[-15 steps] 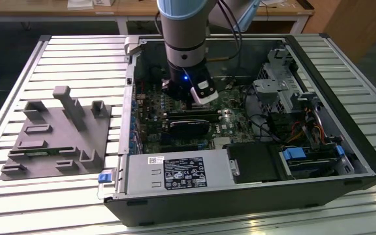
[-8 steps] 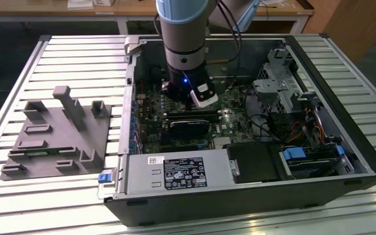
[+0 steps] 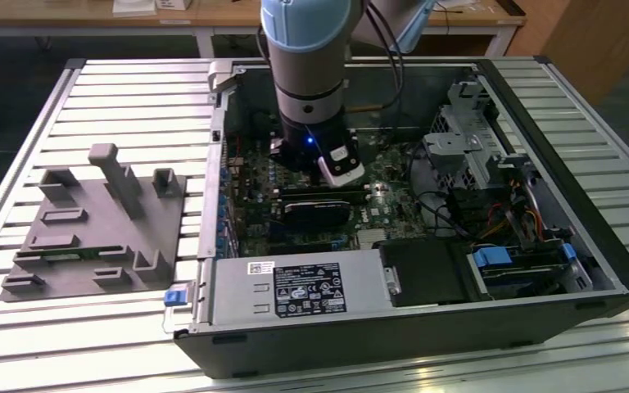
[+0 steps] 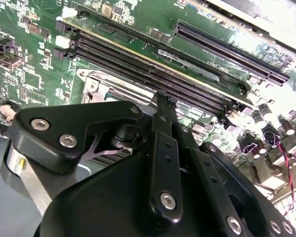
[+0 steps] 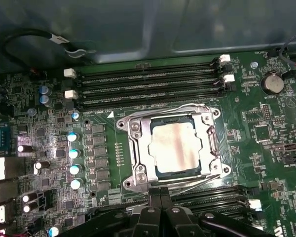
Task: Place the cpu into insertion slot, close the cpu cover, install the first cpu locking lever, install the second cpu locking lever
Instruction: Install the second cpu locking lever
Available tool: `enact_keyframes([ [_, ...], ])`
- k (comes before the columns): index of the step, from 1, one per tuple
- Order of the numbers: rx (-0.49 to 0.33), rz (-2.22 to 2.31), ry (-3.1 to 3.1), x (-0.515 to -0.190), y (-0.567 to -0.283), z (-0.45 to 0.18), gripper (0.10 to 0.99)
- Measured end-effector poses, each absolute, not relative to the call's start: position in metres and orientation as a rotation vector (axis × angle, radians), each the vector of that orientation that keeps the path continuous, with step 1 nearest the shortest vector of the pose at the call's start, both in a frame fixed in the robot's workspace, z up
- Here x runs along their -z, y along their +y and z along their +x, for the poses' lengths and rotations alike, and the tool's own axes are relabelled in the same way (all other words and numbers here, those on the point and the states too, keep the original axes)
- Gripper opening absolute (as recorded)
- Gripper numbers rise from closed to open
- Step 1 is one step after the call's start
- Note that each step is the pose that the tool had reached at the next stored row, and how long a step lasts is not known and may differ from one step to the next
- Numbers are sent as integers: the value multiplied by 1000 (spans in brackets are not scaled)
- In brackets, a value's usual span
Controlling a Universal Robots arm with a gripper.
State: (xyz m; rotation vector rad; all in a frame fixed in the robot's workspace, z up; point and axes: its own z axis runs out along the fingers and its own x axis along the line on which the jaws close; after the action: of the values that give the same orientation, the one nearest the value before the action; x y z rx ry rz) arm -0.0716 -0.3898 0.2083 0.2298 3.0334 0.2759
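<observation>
A: Since you asked, biggest first: the open computer case [image 3: 576, 237] lies on the slatted table [image 3: 128, 90], arm [image 3: 309, 74] reaching straight down into it. A grey fixture [image 3: 91, 237] sits on the table at the exterior view's left, close beside the case.

B: Board?

A: Green motherboard [image 5: 266, 143] in the first wrist view, long memory slots [image 5: 148, 86] just beside the socket.

B: Chip status?

A: The cpu [image 5: 173, 147] lies flat in the insertion slot [image 5: 133, 160]. The cpu cover [image 5: 209, 143] is down over it, metal top showing through the window. A thin wire lever [image 5: 187, 186] lies along the socket edge nearest the tool.

B: Gripper?

A: The gripper [image 5: 160, 195] sits right at that socket edge. Fingertips look pressed together, nothing held. Whether it touches the lever, can't tell.
</observation>
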Motion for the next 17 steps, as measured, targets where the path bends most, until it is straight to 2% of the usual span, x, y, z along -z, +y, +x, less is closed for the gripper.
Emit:
enact_keyframes([
  [17,-342,221,3031,-198,-398,-82,106],
])
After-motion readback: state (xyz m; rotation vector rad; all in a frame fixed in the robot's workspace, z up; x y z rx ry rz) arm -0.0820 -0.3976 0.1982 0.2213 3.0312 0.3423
